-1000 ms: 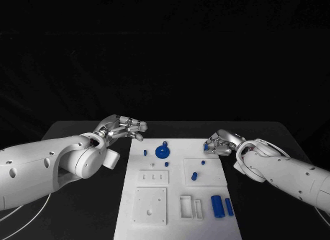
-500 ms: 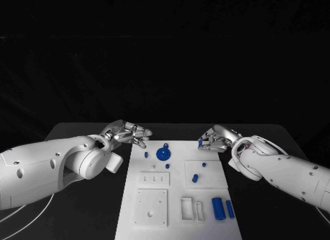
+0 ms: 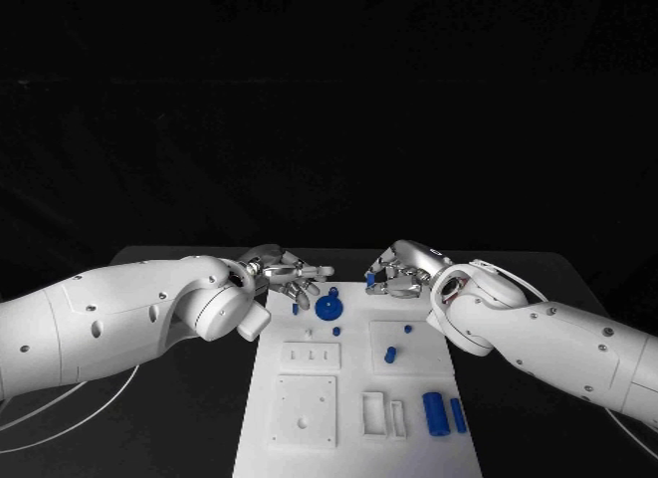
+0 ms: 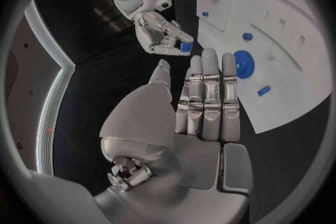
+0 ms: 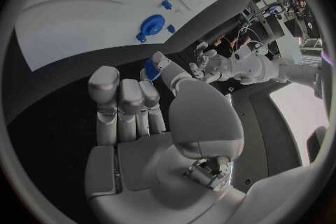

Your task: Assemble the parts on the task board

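One part (image 3: 370, 278) half-hidden in right hand (image 3: 397, 272)

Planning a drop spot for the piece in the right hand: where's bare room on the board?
Free: the white strip of the board between the round blue part and the right hand. Crowded: near end, around the two blue cylinders.

The black worktop (image 3: 171, 261) has a matte, dark surface, and its far edge runs straight across the head view. Behind it hangs a black backdrop (image 3: 329, 119) with faint folds, like cloth, filling the upper half of that view. In the left wrist view a pale curved band (image 4: 43, 95) borders the dark area at one side. Light falls from above onto the worktop's middle.
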